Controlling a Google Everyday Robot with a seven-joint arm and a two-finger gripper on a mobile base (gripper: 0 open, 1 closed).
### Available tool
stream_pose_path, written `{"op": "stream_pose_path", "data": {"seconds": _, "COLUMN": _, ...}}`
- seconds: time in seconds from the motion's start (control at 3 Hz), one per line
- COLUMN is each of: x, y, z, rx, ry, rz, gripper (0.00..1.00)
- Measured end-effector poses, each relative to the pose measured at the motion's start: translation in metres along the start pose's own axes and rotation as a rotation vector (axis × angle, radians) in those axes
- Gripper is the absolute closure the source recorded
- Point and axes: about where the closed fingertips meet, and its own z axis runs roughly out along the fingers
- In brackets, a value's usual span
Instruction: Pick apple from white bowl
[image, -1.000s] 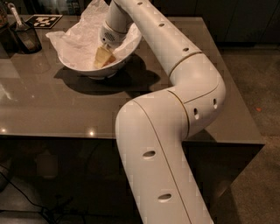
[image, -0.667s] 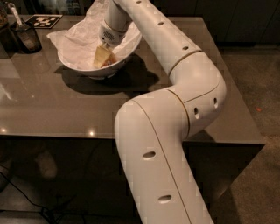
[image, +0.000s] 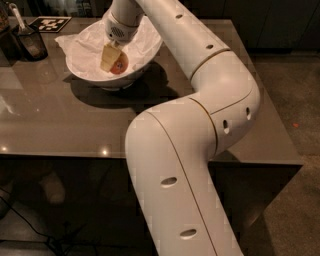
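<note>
The white bowl stands on the far left part of the brown table, lined with crumpled white tissue paper. The small red apple lies inside it, near the middle. My gripper reaches down into the bowl from my white arm and holds the apple between its fingers. The gripper hides part of the apple. My arm's large elbow and forearm fill the middle and right of the view.
A small dark cup with a utensil stands left of the bowl. A black-and-white marker tag lies behind it. The glossy brown table runs to a front edge below and a right edge by the floor.
The gripper has shifted slightly inside the bowl, and the red apple now shows between its fingers where it was hidden before. The bowl has not moved.
</note>
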Motion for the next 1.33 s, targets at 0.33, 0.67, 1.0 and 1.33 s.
{"op": "stream_pose_path", "data": {"seconds": 0.33, "x": -0.005, "y": 0.002, "z": -0.004, "rx": 0.008, "ry": 0.004, "rz": -0.016, "gripper": 1.00}}
{"op": "stream_pose_path", "data": {"seconds": 0.67, "x": -0.005, "y": 0.002, "z": -0.004, "rx": 0.008, "ry": 0.004, "rz": -0.016, "gripper": 1.00}}
{"op": "stream_pose_path", "data": {"seconds": 1.0, "x": -0.015, "y": 0.006, "z": -0.018, "rx": 0.010, "ry": -0.022, "rz": -0.025, "gripper": 1.00}}
{"op": "stream_pose_path", "data": {"seconds": 1.33, "x": -0.029, "y": 0.012, "z": -0.035, "rx": 0.008, "ry": -0.047, "rz": -0.039, "gripper": 1.00}}
